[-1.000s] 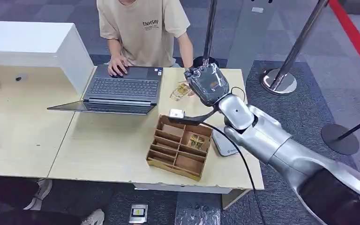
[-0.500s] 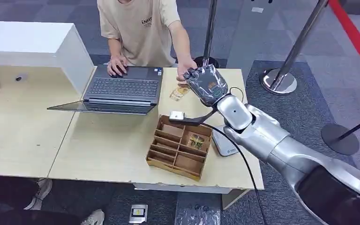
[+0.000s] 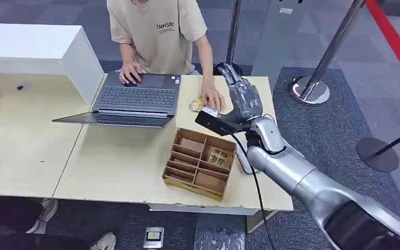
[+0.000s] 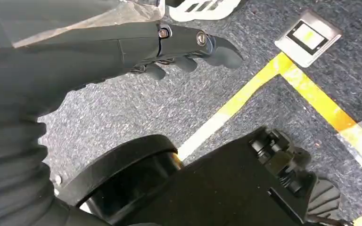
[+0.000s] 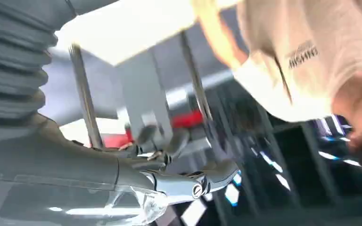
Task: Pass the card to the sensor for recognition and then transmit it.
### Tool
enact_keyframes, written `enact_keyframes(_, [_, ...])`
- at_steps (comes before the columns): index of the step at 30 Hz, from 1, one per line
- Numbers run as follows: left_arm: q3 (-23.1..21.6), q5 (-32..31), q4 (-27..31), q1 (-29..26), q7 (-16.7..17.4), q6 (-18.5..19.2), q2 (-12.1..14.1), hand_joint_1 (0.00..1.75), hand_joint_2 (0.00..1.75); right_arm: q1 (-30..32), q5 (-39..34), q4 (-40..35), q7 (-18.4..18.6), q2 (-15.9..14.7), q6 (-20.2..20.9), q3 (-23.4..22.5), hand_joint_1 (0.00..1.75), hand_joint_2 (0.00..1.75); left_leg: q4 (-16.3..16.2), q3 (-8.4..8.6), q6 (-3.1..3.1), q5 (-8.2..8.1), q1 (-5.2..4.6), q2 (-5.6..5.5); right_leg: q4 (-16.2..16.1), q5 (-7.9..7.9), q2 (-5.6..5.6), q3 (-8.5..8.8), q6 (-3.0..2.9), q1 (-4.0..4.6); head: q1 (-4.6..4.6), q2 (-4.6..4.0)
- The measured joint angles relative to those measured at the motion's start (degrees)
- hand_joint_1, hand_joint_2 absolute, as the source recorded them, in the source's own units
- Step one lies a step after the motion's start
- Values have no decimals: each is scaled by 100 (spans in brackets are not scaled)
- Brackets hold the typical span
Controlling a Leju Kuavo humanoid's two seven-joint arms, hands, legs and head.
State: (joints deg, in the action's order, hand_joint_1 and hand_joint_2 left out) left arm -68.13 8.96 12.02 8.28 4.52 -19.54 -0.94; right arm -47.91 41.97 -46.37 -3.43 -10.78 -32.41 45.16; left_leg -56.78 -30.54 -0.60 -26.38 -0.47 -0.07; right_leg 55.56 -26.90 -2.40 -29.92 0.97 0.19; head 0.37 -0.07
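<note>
Right hand (image 3: 244,99) has turned upright over the wooden table (image 3: 120,166).

The floor (image 3: 291,41) is a grey-blue carpet. A red stripe (image 3: 396,39) runs across it at two o'clock. A big light wooden table (image 3: 114,166) sits in the middle. A white box-shaped counter (image 3: 36,49) stands at ten o'clock. Shiny metal posts (image 3: 333,47) with round bases stand at one and three o'clock.

A pale matt wood table (image 3: 114,172) is seen; the divided tray (image 3: 187,179) looks like brown cardboard, the stanchion (image 3: 338,39) polished metal.
</note>
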Motion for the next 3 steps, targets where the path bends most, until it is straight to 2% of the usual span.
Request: enact_keyframes(3, [9,103,0,-42,4,-42,-15,0,175,593,-807,-504,-268,33,-123,-325,0,0,0,1,0,0,3,-1,0,-1,0,1,0,2,0,0])
